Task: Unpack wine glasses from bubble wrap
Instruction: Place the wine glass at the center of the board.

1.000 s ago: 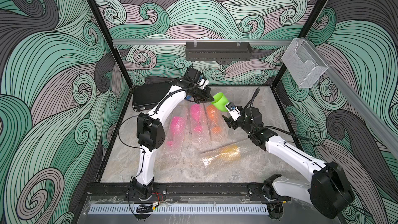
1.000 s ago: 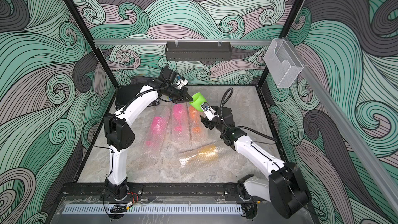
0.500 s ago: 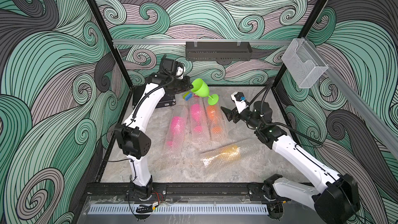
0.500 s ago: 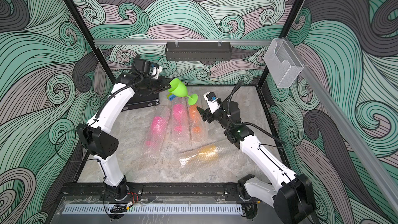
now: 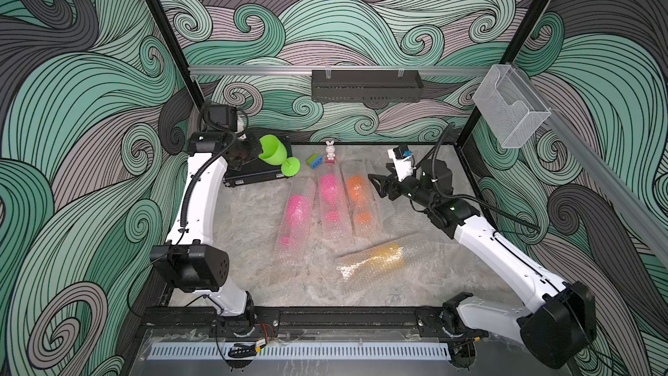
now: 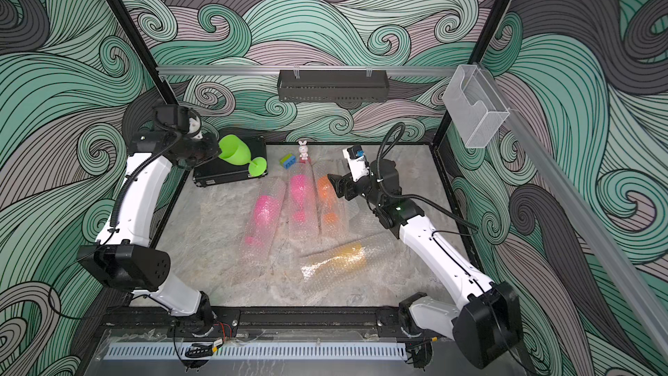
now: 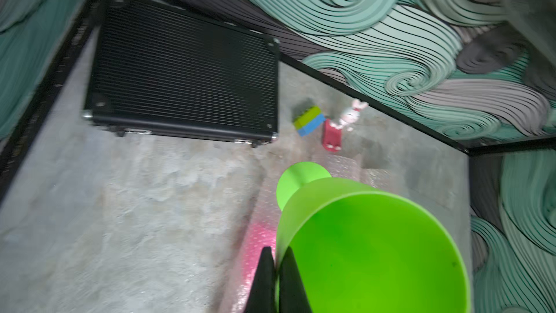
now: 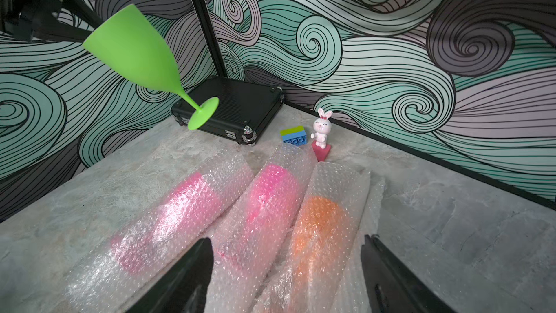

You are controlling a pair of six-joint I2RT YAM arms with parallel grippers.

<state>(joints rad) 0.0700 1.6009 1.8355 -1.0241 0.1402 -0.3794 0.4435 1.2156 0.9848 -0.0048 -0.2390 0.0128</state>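
A lime green wine glass [image 5: 276, 151] hangs tilted in the air over the black case at the back left. My left gripper [image 7: 276, 254] is shut on its rim, one finger inside the bowl and one outside. Three bubble wrap tubes lie side by side mid-table, two holding pink glasses [image 5: 296, 215] [image 5: 329, 197] and one an orange glass [image 5: 358, 197]. A fourth tube with a yellow glass [image 5: 376, 260] lies crosswise nearer the front. My right gripper [image 8: 285, 239] hovers open high above the orange tube's far end, holding nothing. A flattened bubble wrap sheet [image 8: 371, 194] lies under that tube.
A black case [image 5: 253, 175] sits in the back left corner. A green-and-blue block [image 5: 314, 160] and a white rabbit figurine [image 5: 329, 150] stand by the back wall. A black shelf [image 5: 365, 85] and a clear bin [image 5: 509, 110] hang on the walls.
My left arm has swung the green glass from mid-table to the back left, over the black case. My right gripper has drawn away from the glass's foot and stays open.
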